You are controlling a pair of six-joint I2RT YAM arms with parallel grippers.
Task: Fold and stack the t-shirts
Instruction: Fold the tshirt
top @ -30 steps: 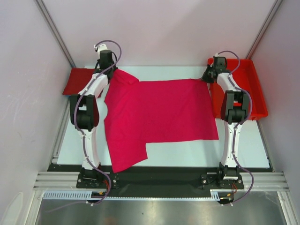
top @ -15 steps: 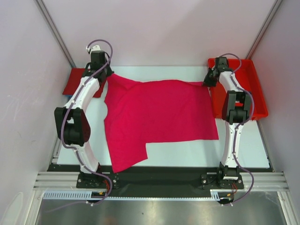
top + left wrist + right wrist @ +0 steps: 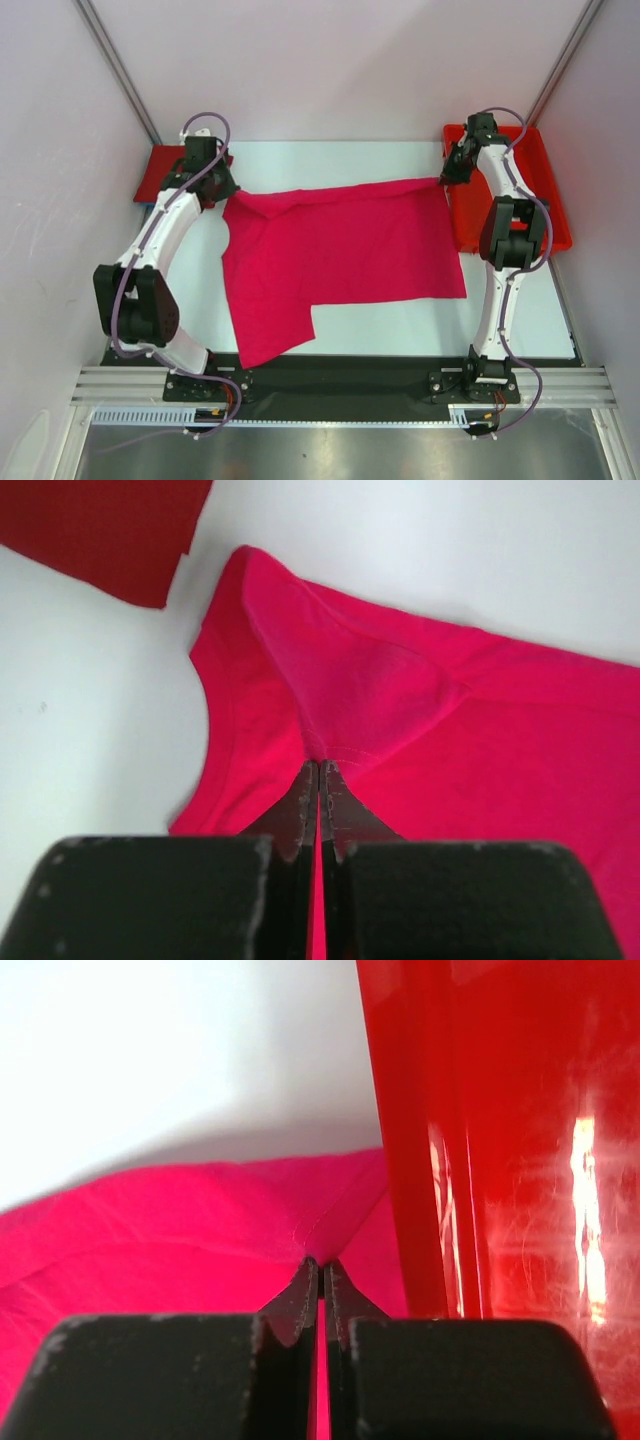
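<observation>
A bright magenta-pink t-shirt (image 3: 340, 250) lies spread over the middle of the white table. My left gripper (image 3: 222, 190) is shut on its far left corner, pinching the cloth (image 3: 340, 705) by the collar, which rises in a fold. At the far right corner my right gripper (image 3: 445, 178) is shut on the pink hem (image 3: 200, 1225), lifted just off the table. A darker crimson t-shirt (image 3: 160, 172) lies at the far left, half hidden behind the left arm; its folded edge (image 3: 100, 530) shows in the left wrist view.
A rigid red plastic tray (image 3: 545, 190) stands at the right, its wall (image 3: 420, 1140) right beside the right gripper. Pale enclosure walls close in both sides and the back. A black strip (image 3: 340, 375) borders the near table edge.
Both grippers have drawn the shirt's far edge toward the near side, so the far strip now folds over. The left arm's elbow swung out to the left and down.
</observation>
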